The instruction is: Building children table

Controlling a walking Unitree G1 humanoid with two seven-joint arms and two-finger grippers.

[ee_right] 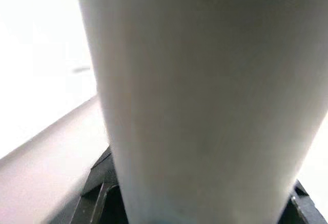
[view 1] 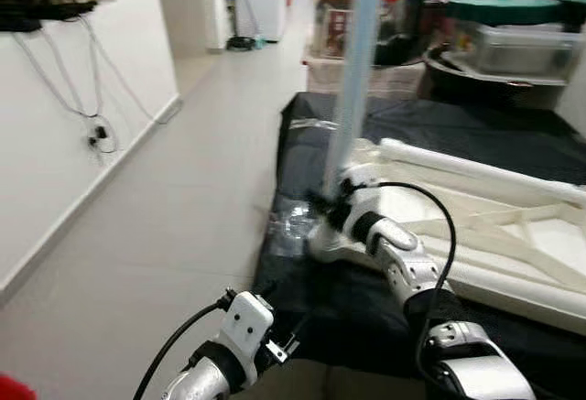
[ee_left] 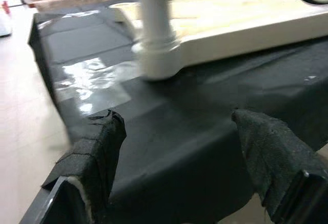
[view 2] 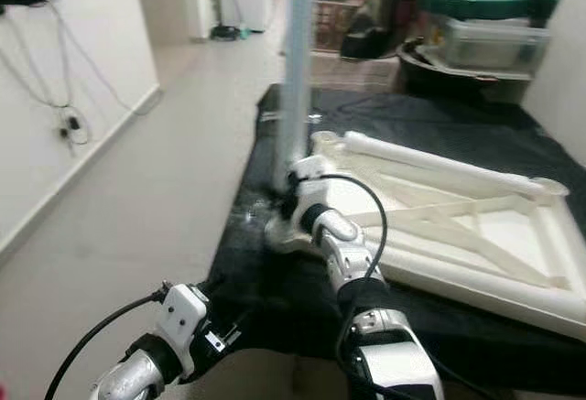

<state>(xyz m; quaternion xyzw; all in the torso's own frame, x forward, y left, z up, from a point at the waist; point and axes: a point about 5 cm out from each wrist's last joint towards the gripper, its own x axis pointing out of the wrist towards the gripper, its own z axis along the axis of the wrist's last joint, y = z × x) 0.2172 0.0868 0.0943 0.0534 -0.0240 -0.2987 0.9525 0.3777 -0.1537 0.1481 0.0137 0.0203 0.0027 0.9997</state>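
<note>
Left gripper [ee_left: 174, 167] hangs nearest, fingers spread wide above black cloth [view 1: 366, 299]. Right gripper [view 1: 331, 200] clamps one upright white table leg [view 1: 352, 80] at the near corner of one white upturned tabletop frame [view 1: 513, 226]; beyond, stacked storage tubs [view 1: 513, 43].

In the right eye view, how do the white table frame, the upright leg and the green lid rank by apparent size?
1. Table frame, by far the largest.
2. Leg, held by the right gripper.
3. Green lid, smallest; it sits farther back, so its true size is unsure.
</note>
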